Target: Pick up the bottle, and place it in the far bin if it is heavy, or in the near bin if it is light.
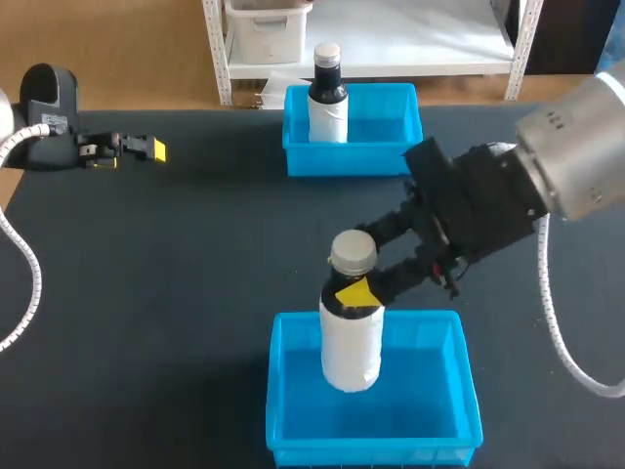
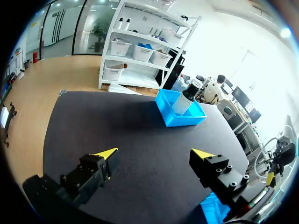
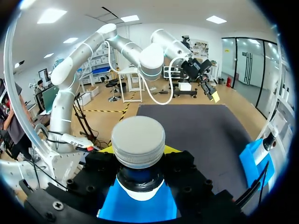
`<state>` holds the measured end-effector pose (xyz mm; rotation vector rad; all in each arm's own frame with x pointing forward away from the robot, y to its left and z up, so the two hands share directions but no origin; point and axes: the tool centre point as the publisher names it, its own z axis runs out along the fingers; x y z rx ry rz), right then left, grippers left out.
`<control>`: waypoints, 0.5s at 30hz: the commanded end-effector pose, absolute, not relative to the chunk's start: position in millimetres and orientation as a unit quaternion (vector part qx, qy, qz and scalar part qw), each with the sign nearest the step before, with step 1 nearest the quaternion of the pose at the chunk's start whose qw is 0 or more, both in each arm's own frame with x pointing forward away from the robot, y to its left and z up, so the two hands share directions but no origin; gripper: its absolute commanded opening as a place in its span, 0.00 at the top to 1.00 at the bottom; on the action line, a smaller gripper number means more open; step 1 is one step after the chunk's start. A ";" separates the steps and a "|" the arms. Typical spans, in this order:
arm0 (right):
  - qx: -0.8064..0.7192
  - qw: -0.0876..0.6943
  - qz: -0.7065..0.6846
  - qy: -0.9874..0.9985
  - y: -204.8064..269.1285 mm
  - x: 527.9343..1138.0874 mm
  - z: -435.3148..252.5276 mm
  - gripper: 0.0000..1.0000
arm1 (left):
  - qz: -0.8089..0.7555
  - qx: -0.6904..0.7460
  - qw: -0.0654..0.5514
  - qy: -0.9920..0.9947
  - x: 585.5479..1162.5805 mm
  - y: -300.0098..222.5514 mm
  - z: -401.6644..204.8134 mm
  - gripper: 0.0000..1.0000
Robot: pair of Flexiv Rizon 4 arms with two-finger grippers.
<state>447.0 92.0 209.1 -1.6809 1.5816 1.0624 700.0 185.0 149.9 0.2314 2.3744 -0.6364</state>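
A white bottle [image 1: 350, 342] with a grey cap stands upright, its lower body inside the near blue bin [image 1: 467, 410]. My right gripper [image 1: 356, 293] is shut on its dark neck just under the cap. The right wrist view shows the cap [image 3: 138, 140] between the black fingers, with the gripper [image 3: 139, 176] around the neck and the bin's blue floor [image 3: 112, 207] below. I cannot tell whether the bottle's base touches the floor. My left gripper [image 1: 146, 149] hangs open and empty at the table's far left, its yellow tips spread over bare mat [image 2: 154, 154].
The far blue bin [image 1: 391, 107] at the table's back edge holds a dark bottle [image 1: 328, 98] with a white label, also seen from the left wrist [image 2: 184, 100]. Black mat lies open between the two bins and to the left.
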 end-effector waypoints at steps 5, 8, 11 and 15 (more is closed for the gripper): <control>-0.636 0.294 0.404 0.588 104.9 453.3 191.1 1.00 | -0.243 0.088 0.330 0.908 700.0 184.9 149.9 0.00; -0.640 0.291 0.404 0.585 108.8 454.3 184.2 1.00 | -0.243 0.088 0.330 0.908 700.0 184.9 149.9 0.00; -0.644 0.290 0.403 0.582 111.0 455.8 178.6 1.00 | -0.243 0.088 0.330 0.908 700.0 184.9 149.9 0.00; -0.647 0.288 0.403 0.580 112.0 459.0 170.8 1.00 | -0.243 0.088 0.330 0.908 700.0 184.9 149.9 0.00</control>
